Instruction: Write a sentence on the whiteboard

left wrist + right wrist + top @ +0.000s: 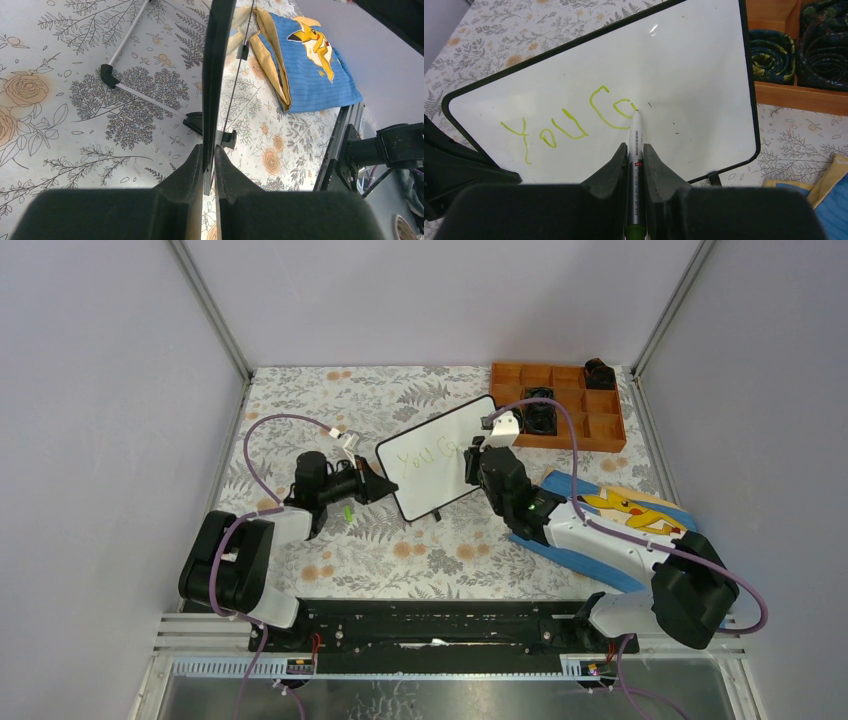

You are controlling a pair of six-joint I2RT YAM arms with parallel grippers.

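Mid-word: "You C" plus a half-formed letter down, rest looks unwritten.
Right gripper [635, 148] pinching pen [636, 131], tip touching whiteboard [694, 70] at end of green sentence [569, 125]. Left gripper [209, 150] clamped on its edge, propped tilted on floral table [400, 560] between arms.

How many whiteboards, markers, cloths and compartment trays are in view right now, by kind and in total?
whiteboard: 1
green marker: 1
blue Pikachu cloth: 1
orange compartment tray: 1
Total: 4
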